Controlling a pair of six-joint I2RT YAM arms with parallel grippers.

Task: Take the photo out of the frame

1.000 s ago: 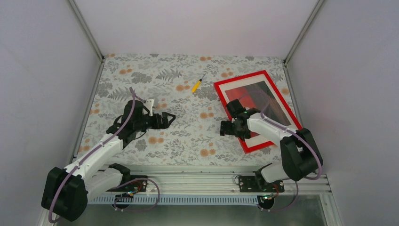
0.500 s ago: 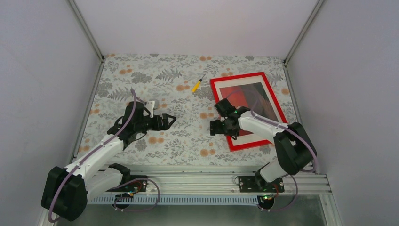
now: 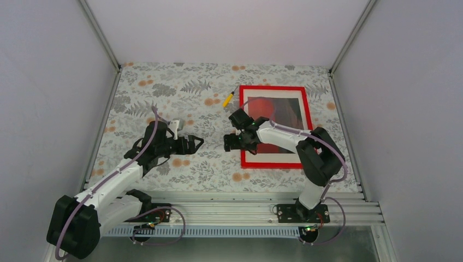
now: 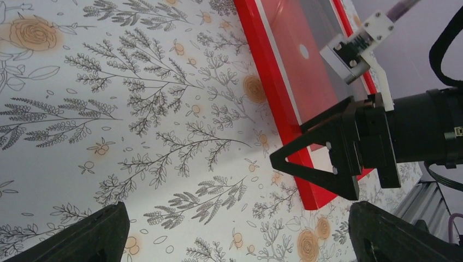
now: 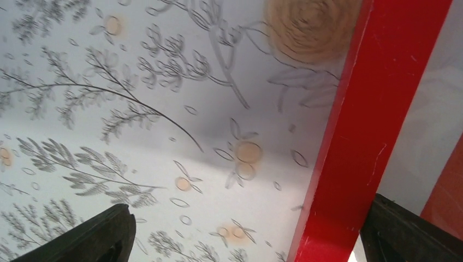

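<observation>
Left gripper [image 3: 192, 143]: fingers spread, empty, low over the floral table cover [image 3: 164, 82]. Yellow-handled tool [image 3: 227, 100] lies just beside the frame's far-left corner. Right gripper [image 3: 229, 143]: fingers spread either side of the left rail of the red frame [image 3: 273, 88]; contact not discernible. Frame lies flat, right of centre, with the photo [image 3: 286, 112] inside it, face up.

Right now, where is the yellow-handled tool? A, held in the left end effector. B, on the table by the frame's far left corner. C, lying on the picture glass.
B: the yellow-handled tool lies on the table, just outside the far left corner of the frame.
</observation>
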